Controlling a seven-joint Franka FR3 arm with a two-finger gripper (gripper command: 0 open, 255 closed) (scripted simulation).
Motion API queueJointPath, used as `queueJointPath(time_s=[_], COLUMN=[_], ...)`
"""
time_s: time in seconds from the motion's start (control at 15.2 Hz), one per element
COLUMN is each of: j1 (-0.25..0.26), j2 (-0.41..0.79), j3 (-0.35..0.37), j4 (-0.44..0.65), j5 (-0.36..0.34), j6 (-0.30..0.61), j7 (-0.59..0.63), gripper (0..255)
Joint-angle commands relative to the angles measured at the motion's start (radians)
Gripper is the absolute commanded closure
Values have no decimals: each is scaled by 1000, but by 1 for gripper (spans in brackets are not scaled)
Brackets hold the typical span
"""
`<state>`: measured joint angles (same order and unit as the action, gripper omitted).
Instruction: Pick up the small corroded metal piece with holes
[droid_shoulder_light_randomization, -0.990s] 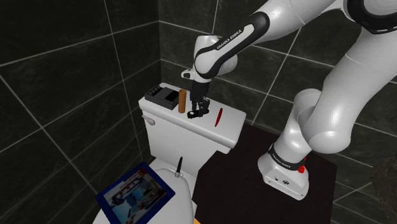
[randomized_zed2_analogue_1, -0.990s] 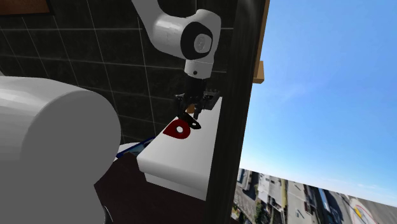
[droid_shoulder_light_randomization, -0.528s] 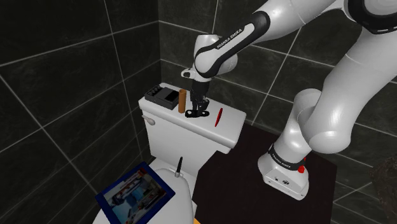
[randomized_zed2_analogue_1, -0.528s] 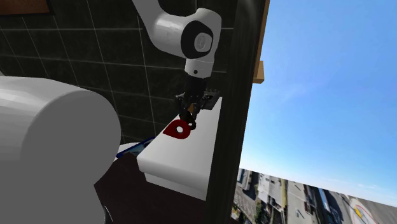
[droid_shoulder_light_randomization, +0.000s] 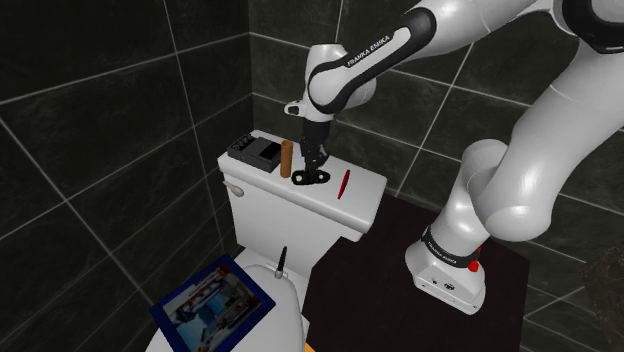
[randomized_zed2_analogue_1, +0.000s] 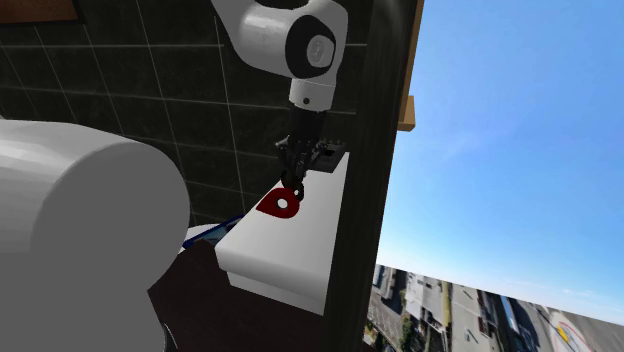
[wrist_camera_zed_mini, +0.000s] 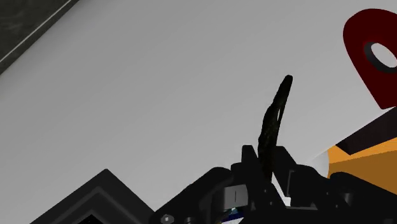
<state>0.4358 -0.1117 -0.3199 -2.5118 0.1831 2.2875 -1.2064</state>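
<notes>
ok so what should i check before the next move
1. Is the dark metal piece clasped between the fingers of the tool: ok.
2. Is the grip centred on it: ok, it is held near its middle and both ends jut out.
3. Is it clear of the white tank lid: cannot tell.
4. Is the red flat piece apart from it: ok.
5. Is the brown cylinder upright and apart from the tool: ok.

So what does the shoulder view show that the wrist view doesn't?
Shoulder view: the blue tablet and the arm's base. Wrist view: the hole in the red tag, and the metal piece edge-on, clasped in the jaws. Both: piece, tag and white lid.
</notes>
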Motion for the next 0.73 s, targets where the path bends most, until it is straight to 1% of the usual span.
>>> queueJointPath(time_s=[0.0, 0.53, 0.66], j1=[-4, -12, -13], j2=[-25, -101, -103], j3=[1, 9, 9], j4=[5, 49, 50], j5=[-16, -55, -56], j6=[-29, -143, -145], j7=[14, 57, 57], gripper=[255, 255, 255])
